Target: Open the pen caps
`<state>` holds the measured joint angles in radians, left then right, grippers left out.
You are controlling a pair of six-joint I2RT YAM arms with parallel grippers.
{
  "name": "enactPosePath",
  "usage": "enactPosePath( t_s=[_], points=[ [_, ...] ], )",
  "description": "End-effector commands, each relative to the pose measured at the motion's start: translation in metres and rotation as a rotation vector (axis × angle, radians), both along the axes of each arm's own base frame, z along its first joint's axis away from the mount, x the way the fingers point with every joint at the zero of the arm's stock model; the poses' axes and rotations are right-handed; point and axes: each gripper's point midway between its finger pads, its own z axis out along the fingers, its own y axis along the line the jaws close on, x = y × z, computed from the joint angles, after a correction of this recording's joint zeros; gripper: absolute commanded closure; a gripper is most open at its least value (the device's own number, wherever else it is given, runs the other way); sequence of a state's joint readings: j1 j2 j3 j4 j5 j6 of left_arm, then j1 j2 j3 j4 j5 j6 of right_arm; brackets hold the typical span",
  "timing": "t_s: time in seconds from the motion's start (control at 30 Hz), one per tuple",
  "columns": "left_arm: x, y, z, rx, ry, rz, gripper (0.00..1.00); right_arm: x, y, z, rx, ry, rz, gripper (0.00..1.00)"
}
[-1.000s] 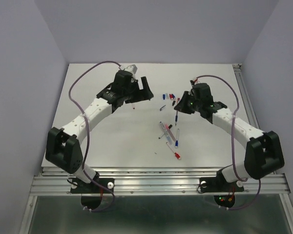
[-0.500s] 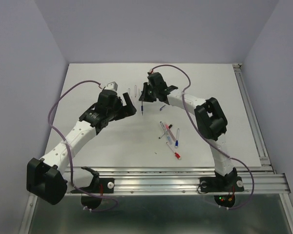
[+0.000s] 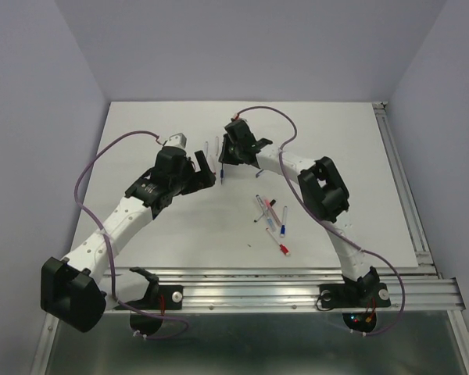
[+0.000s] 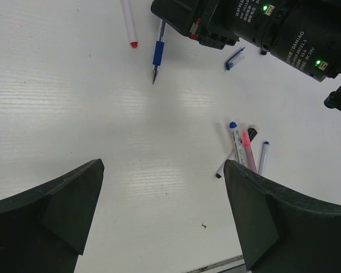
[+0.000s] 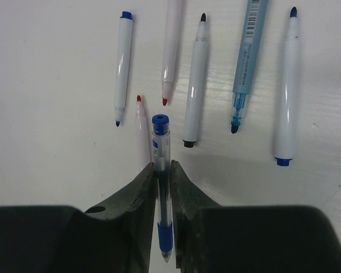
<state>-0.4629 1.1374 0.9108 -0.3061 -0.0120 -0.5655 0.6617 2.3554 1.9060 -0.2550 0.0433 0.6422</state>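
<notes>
My right gripper is shut on a clear blue pen, its bare tip pointing down just above the table; the pen also shows in the left wrist view. My left gripper is open and empty just left of it, over bare table. One loose blue cap lies near the right gripper's body. Several uncapped pens lie beyond the held pen. A few pens with coloured ends lie mid-table. Other caps are hidden.
The right arm stretches across the back middle of the table. A red-tipped barrel lies left of the held pen. A pen with a red cap lies near the front edge rail.
My right gripper has carried the blue pen from the centre right to the back centre-left. My left gripper has come back and now sits close beside it.
</notes>
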Motion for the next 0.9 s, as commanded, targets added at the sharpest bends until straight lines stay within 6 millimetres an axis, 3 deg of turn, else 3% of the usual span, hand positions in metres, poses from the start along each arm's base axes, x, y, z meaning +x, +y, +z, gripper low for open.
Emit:
enactPosePath(
  t_s=[0.0, 0.17, 0.33, 0.37, 0.47, 0.5, 0.53, 0.57, 0.6, 0.63, 0.67, 0.7, 0.73, 0.77, 0.8, 0.87],
  points=[
    [0.004, 0.001, 0.009, -0.002, -0.050, -0.003, 0.01, 0.012, 0.003, 0.010, 0.002, -0.038, -0.052, 0.75],
    [0.005, -0.001, 0.009, -0.002, -0.047, -0.015, 0.01, 0.012, 0.004, 0.019, 0.011, -0.048, -0.055, 0.66],
    [0.004, -0.001, 0.010, -0.005, -0.053, -0.019, 0.01, 0.010, 0.000, 0.043, 0.022, -0.084, -0.051, 0.63],
    [0.005, -0.001, 0.011, -0.008, -0.060, -0.020, 0.01, 0.009, -0.002, 0.061, 0.038, -0.108, -0.053, 0.63],
    [0.002, -0.006, 0.013, -0.026, -0.061, -0.049, 0.01, 0.000, -0.012, 0.071, 0.038, -0.132, -0.056, 0.58],
    [0.002, -0.007, 0.014, -0.029, -0.062, -0.055, 0.01, -0.003, -0.014, 0.100, 0.064, -0.187, -0.049, 0.55],
    [0.002, -0.007, 0.014, -0.029, -0.062, -0.055, 0.01, -0.005, -0.019, 0.108, 0.066, -0.205, -0.050, 0.53],
    [0.002, -0.009, 0.013, -0.033, -0.060, -0.059, 0.01, -0.016, -0.030, 0.092, 0.030, -0.187, -0.052, 0.46],
    [0.002, -0.009, 0.012, -0.032, -0.059, -0.062, 0.01, -0.023, -0.038, 0.122, 0.044, -0.245, -0.040, 0.41],
    [0.002, -0.010, 0.013, -0.037, -0.058, -0.064, 0.01, -0.027, -0.043, 0.128, 0.051, -0.275, -0.035, 0.35],
    [0.002, -0.011, 0.012, -0.039, -0.057, -0.070, 0.01, -0.041, -0.053, 0.115, 0.026, -0.264, -0.018, 0.20],
    [0.003, -0.014, 0.011, -0.047, -0.053, -0.078, 0.01, -0.048, -0.060, 0.115, -0.002, -0.291, 0.009, 0.07],
    [0.002, -0.016, 0.009, -0.052, -0.050, -0.091, 0.01, -0.056, -0.068, 0.139, 0.020, -0.334, 0.007, 0.00],
    [0.002, -0.022, 0.010, -0.070, -0.051, -0.119, 0.01, -0.061, -0.077, 0.141, 0.010, -0.342, -0.014, 0.00],
    [0.002, -0.025, 0.007, -0.075, -0.041, -0.134, 0.01, -0.074, -0.089, 0.118, -0.033, -0.310, -0.006, 0.00],
    [0.002, -0.030, 0.005, -0.089, -0.031, -0.150, 0.01, -0.092, -0.104, 0.130, -0.043, -0.336, 0.010, 0.00]
  ],
)
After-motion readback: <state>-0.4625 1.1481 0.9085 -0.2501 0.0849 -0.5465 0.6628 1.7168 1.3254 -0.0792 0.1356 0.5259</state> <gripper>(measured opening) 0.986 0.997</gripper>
